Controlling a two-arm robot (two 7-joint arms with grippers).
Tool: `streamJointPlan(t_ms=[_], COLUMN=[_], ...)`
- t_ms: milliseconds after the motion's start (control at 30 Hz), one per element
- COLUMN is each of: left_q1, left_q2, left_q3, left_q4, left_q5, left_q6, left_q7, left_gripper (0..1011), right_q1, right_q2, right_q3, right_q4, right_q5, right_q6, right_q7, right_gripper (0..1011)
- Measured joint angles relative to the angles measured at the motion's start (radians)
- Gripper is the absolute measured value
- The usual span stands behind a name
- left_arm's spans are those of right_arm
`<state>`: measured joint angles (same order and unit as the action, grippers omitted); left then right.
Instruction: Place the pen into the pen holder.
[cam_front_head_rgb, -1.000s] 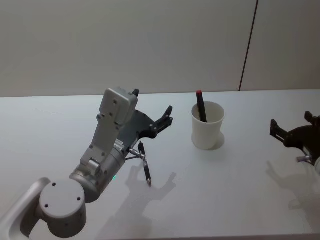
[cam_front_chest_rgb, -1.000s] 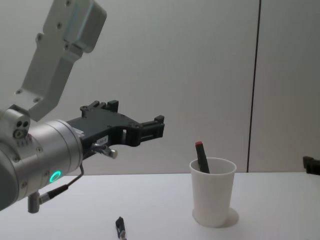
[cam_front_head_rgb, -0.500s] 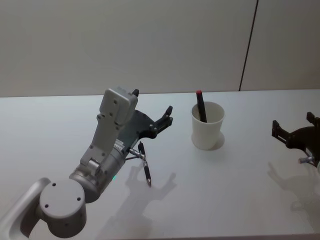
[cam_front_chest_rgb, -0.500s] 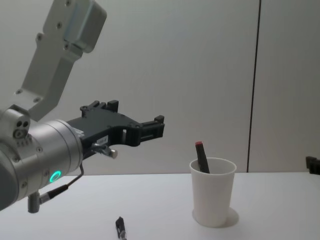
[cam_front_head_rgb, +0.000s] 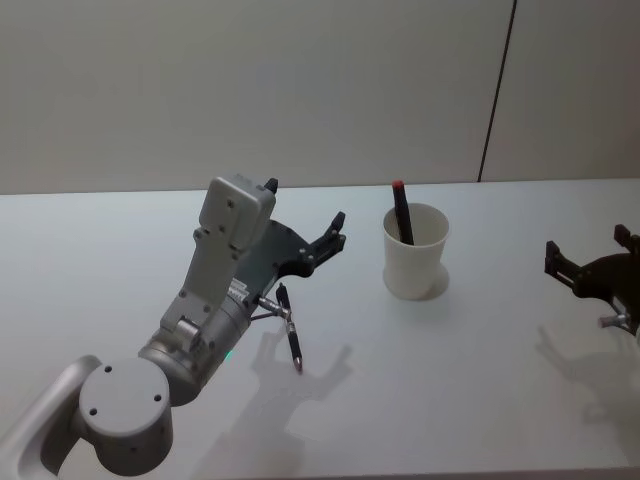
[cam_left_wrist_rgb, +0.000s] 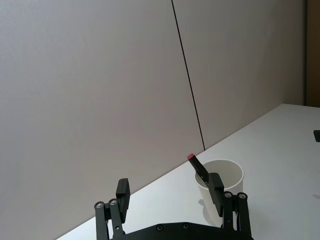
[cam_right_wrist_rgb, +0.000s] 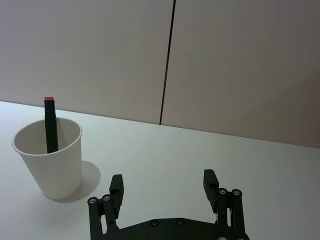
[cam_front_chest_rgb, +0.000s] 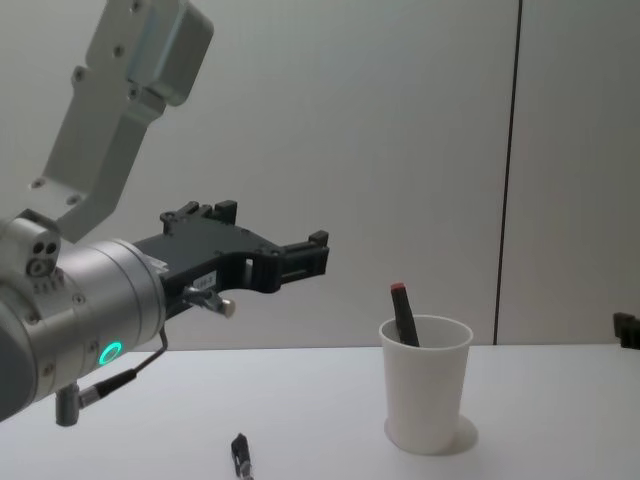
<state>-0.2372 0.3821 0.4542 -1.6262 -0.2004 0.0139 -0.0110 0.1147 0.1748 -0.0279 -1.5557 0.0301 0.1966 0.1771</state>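
Pen (cam_front_head_rgb: 290, 330) flat on counter (cam_front_head_rgb: 450, 385) below left gripper (cam_left_wrist_rgb: 169, 186), jaws spread, empty | right gripper (cam_right_wrist_rgb: 163, 179) idle far right, jaws spread | we fear: pinch rolls pen; bumped pen holder (cam_front_head_rgb: 415, 265) tips.

1. Back wall (cam_front_head_rgb: 250, 90) is plain, smooth off-white, running the whole width.
2. One thin dark vertical seam (cam_front_head_rgb: 497, 90) splits it into two panels, right of middle, and runs down to the tabletop's far edge.
3. Tabletop (cam_front_head_rgb: 450, 380) is flat matte white, butting up against the wall.
4. Light's soft and even, with faint grey shadows on the white surface.
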Motion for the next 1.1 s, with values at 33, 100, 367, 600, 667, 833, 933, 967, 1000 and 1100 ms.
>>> streamJointPlan(t_ms=[33,100,367,600,667,833,933,967,1000,1100], left_q1=[0.0,0.0,0.001,0.005,0.008,0.015,0.021,0.024,0.026,0.033], left_q2=[0.0,0.0,-0.001,-0.002,-0.002,-0.001,-0.001,-0.001,-0.001,-0.001], left_q3=[0.0,0.0,-0.002,-0.008,-0.011,-0.017,-0.021,-0.022,-0.023,-0.026], left_q4=[0.0,0.0,-0.001,-0.002,-0.002,-0.002,-0.002,-0.002,-0.001,0.0], left_q5=[0.0,0.0,-0.003,-0.036,-0.051,-0.093,-0.12,-0.136,-0.143,-0.171], left_q6=[0.0,0.0,0.024,0.062,0.073,0.102,0.119,0.129,0.134,0.152], left_q7=[0.0,0.0,0.0,0.004,0.006,0.015,0.023,0.029,0.031,0.042], left_gripper=[1004,1004,1004,1004,1004,1004,1004,1004,1004,1004], right_q1=[0.0,0.0,-0.001,-0.001,-0.002,-0.002,-0.002,-0.002,-0.002,-0.002], right_q2=[0.0,0.0,0.001,0.001,0.001,0.001,0.001,0.001,0.001,0.001], right_q3=[0.0,0.0,0.0,0.0,0.0,0.0,0.0,0.0,0.0,0.0], right_q4=[0.0,0.0,-0.001,-0.002,-0.002,-0.002,-0.002,-0.002,-0.002,-0.002], right_q5=[0.0,0.0,0.0,0.0,0.0,0.0,0.0,0.0,0.0,0.0], right_q6=[0.0,0.0,0.001,0.001,0.001,0.001,0.001,0.001,0.001,0.001], right_q7=[0.0,0.0,0.001,0.001,0.001,0.001,0.001,0.001,0.001,0.001], right_gripper=[1001,1002,1002,1002,1001,1001,1002,1002,1002,1002])
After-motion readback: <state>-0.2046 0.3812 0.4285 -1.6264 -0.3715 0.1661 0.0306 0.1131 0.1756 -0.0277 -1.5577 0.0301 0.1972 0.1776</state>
